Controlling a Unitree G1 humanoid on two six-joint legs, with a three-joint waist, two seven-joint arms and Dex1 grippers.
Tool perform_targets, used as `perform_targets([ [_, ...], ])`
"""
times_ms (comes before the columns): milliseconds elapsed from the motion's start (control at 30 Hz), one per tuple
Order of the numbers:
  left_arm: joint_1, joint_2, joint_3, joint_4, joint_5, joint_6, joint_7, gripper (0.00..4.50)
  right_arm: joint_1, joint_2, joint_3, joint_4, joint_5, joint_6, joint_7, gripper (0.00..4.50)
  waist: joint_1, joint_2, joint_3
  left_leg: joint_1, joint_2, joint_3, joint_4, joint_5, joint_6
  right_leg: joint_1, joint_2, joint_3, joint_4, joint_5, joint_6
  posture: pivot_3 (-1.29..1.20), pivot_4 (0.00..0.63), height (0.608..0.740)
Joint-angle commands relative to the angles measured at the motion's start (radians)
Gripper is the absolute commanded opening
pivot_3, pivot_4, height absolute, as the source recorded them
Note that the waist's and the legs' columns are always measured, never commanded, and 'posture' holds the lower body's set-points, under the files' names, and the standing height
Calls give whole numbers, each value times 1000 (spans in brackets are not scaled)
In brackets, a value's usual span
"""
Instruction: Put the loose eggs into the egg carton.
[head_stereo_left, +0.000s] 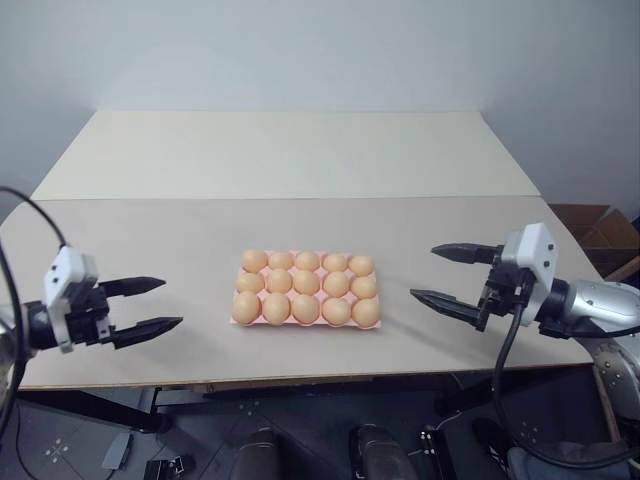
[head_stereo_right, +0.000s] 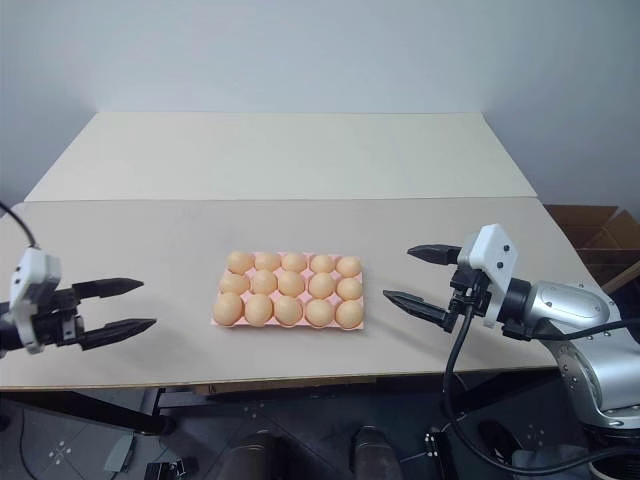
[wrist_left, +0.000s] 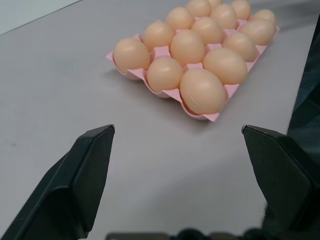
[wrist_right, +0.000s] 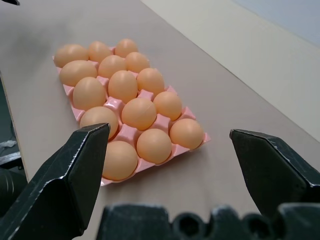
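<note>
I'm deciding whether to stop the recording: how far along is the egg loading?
It looks finished. The egg carton has all fifteen cups filled with eggs, and no loose egg shows on the table. Nothing is in hand: the left gripper and right gripper are open and empty, off to either side of the carton. Nothing appears left.

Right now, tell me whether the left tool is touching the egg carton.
Apart. In the left eye view, bare table separates the open left tool from the egg carton; the left wrist view shows the same gap.
</note>
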Motion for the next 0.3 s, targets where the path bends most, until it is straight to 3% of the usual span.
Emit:
perform_targets([
  [33,75,-27,98,-128,-52,40,61,4452,6,-18,-38,0,-4,-33,29,4500,4,0,0,0,0,0,0,0,0,0,0,0,0,-1,1,0,150,740],
  [300,208,-50,200,-260,-114,106,113,4452,39,-30,-60,23,-16,-58,68,4500,9,0,0,1,0,1,0,0,0,0,0,0,0,-5,-4,0,150,740],
])
